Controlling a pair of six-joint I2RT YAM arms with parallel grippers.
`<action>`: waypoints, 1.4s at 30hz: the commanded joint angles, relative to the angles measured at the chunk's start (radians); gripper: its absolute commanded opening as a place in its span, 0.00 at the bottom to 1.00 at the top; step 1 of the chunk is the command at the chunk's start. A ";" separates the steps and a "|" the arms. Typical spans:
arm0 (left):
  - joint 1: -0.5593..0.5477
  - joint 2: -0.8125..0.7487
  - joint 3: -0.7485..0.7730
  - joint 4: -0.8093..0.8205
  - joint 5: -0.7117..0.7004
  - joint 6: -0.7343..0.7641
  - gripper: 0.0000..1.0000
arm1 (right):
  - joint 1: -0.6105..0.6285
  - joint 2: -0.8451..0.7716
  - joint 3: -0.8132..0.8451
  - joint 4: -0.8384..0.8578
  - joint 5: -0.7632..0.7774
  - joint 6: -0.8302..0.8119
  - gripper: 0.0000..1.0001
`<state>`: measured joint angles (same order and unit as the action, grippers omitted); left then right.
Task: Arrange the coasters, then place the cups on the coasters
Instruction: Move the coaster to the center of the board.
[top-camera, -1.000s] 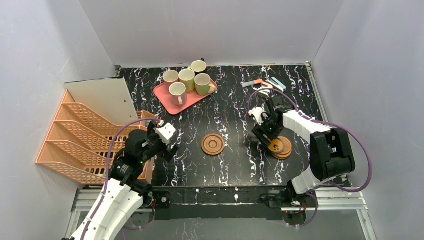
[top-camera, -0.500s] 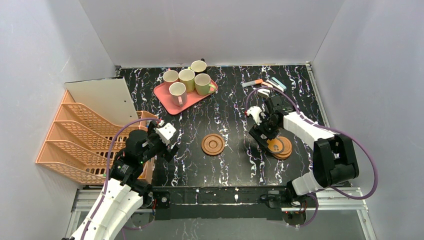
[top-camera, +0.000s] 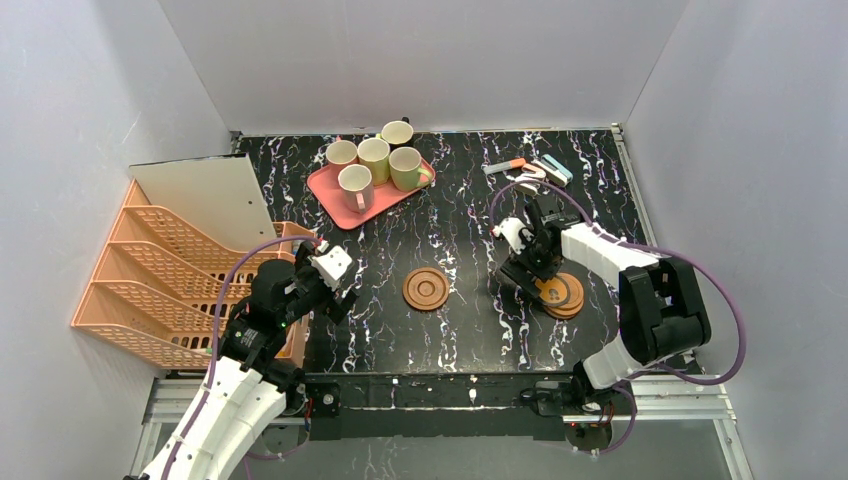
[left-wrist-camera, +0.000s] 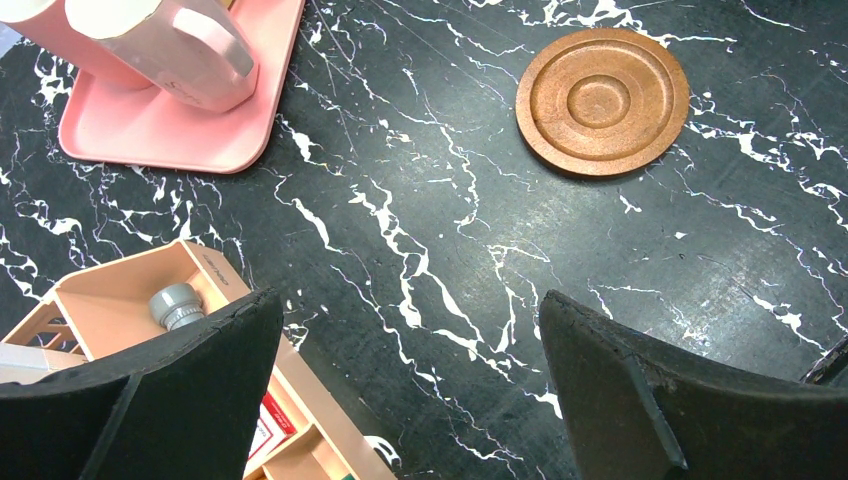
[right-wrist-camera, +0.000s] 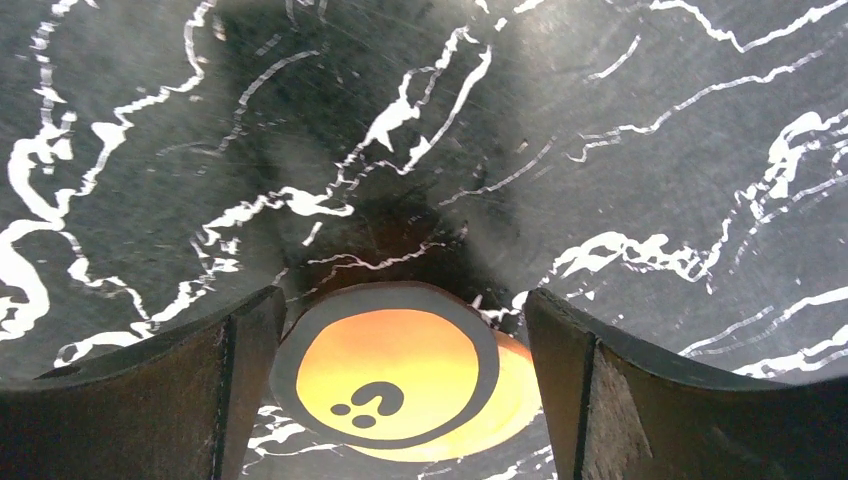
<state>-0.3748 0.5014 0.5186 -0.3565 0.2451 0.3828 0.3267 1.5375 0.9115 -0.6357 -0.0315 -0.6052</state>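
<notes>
Orange-faced coaster (right-wrist-camera: 385, 375) was near frame bottom, between the wide-open jaws of the right gripper (right-wrist-camera: 405, 385); contact unclear. Coaster stack (top-camera: 564, 295) sat part-hidden under that arm, toward the right edge of the counter (top-camera: 470, 230). Left gripper (left-wrist-camera: 410, 390) jaws were open, empty. Ringed coaster (left-wrist-camera: 603, 100) lay mid-counter. Cups (top-camera: 372, 165) stood on pink tray (top-camera: 322, 187), far edge.

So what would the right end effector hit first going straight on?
The right end effector would probably meet the orange coaster between its open jaws; depth is unclear, so maybe the table just beyond.
</notes>
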 joint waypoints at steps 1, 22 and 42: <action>0.005 0.003 -0.003 -0.012 0.014 0.005 0.98 | 0.036 -0.036 -0.027 0.045 0.133 0.018 0.99; 0.005 0.000 -0.003 -0.012 0.018 0.007 0.98 | 0.117 0.006 -0.049 0.027 0.207 0.079 0.93; 0.005 0.003 -0.004 -0.013 0.019 0.006 0.98 | 0.219 -0.011 0.033 0.003 0.094 0.122 0.71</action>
<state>-0.3748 0.5014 0.5186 -0.3569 0.2478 0.3836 0.5079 1.5383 0.8959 -0.6281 0.1211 -0.5087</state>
